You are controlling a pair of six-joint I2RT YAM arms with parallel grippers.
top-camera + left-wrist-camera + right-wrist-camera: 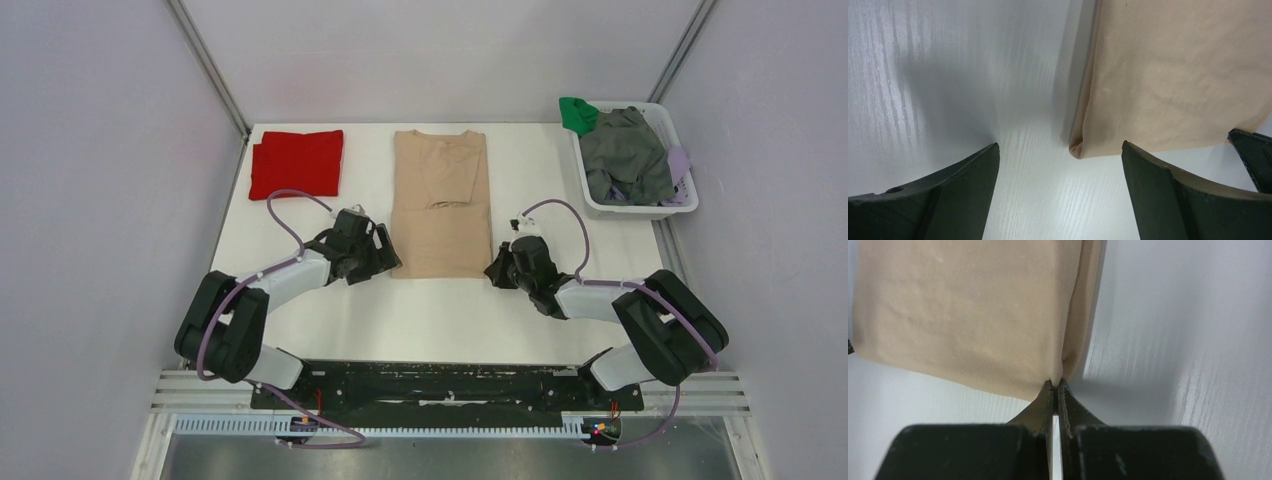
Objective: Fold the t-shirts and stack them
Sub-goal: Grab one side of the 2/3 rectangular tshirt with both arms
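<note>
The beige t-shirt (441,200) lies folded into a long strip in the middle of the table, sleeves tucked in. The red t-shirt (297,162) lies folded as a rectangle at the far left. My left gripper (388,262) is open at the strip's near left corner (1079,148), which sits between the jaws without touching them. My right gripper (497,272) is shut on the strip's near right corner (1058,371), pinching the cloth at the tips.
A white basket (684,208) at the far right holds grey, green and lilac clothes. The white table (440,320) runs bare between the shirt and the arm bases. Grey walls close in both sides.
</note>
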